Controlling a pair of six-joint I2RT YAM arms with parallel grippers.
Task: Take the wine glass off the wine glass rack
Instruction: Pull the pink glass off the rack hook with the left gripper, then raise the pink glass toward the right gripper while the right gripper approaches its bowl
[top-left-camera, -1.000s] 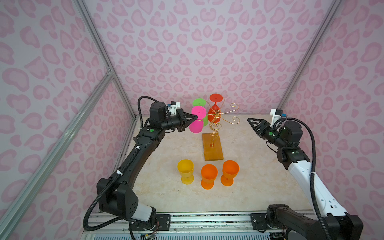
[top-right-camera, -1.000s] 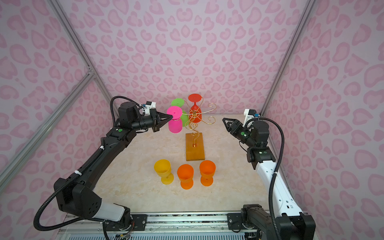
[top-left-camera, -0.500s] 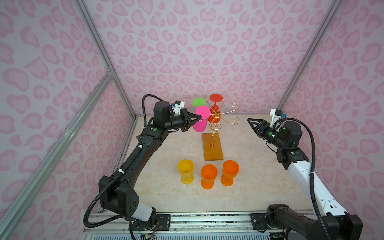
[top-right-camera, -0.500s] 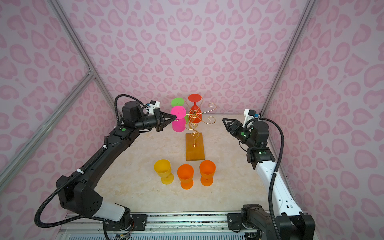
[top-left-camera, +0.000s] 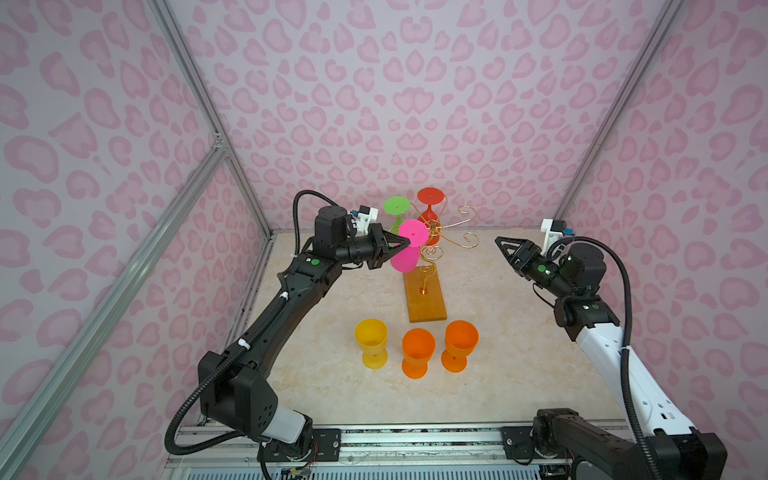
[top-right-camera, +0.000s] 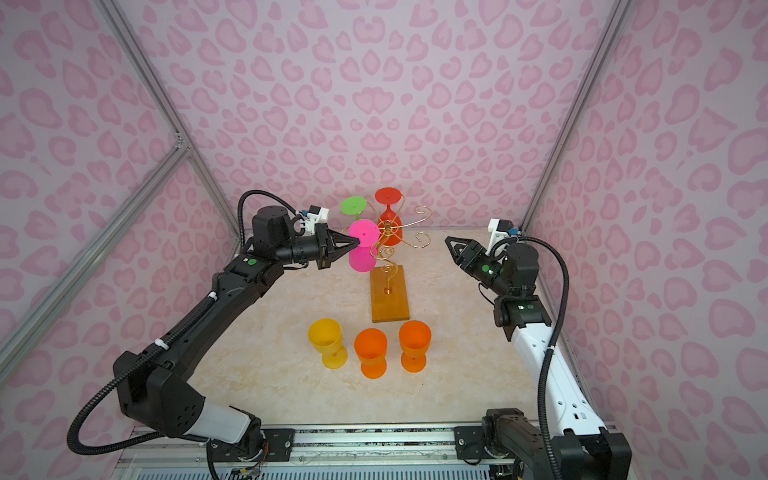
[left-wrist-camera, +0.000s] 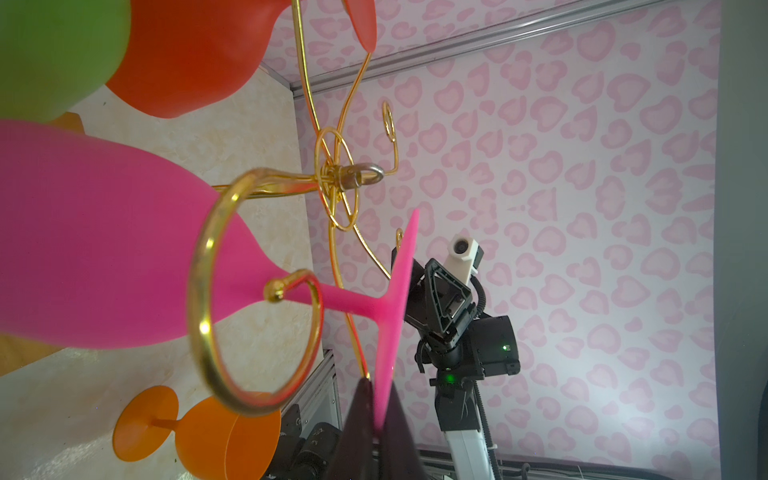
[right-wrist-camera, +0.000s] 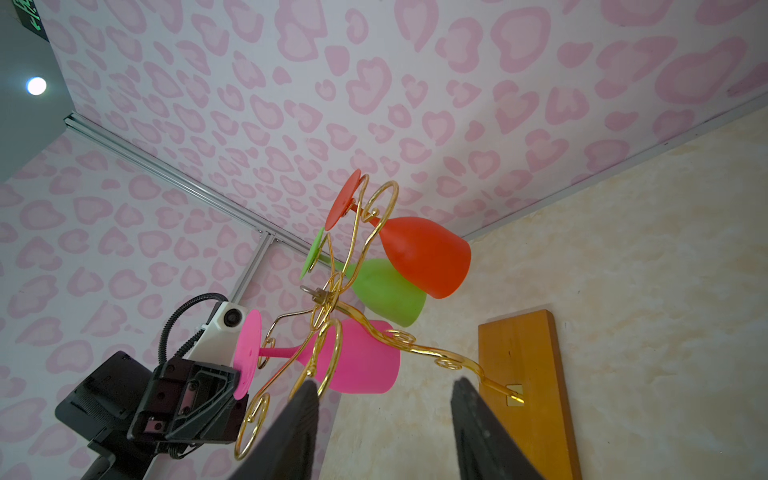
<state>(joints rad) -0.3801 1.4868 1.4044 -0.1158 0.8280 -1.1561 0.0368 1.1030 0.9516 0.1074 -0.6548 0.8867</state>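
CONTROL: Where's the glass right now?

ME: The pink wine glass (top-left-camera: 403, 262) hangs upside down on the left of the wine glass rack (top-left-camera: 427, 305). Its stem is threaded through the curl of a scroll arm (left-wrist-camera: 202, 328). My left fingers (top-left-camera: 400, 245) are clamped on the edge of its foot disc.

CONTROL: How do you get it off cleanly?

ME: I'd ease the stem out through the mouth of the curl, following the wire, rather than pull straight toward me. The pinch on that thin edge is slight, so I expect the bowl to swing; slow and level is my plan. The rack looks light, and I judge it could drag or tip if the stem catches.

CONTROL: And your right side?

ME: My right fingers (top-left-camera: 507, 247) stand apart with nothing between them, well clear to the right of the rack.

CONTROL: Anything inside the cups?

ME: The green glass (top-left-camera: 397, 205) and red glass (top-left-camera: 430, 195) hang inverted behind the pink one, so they hold nothing. On the worktop (top-left-camera: 519, 353), in front of the rack's base, a yellow glass (top-left-camera: 371, 340), a middle orange glass (top-left-camera: 417, 351) and a right orange glass (top-left-camera: 460, 345) stand upright, all apparently empty.
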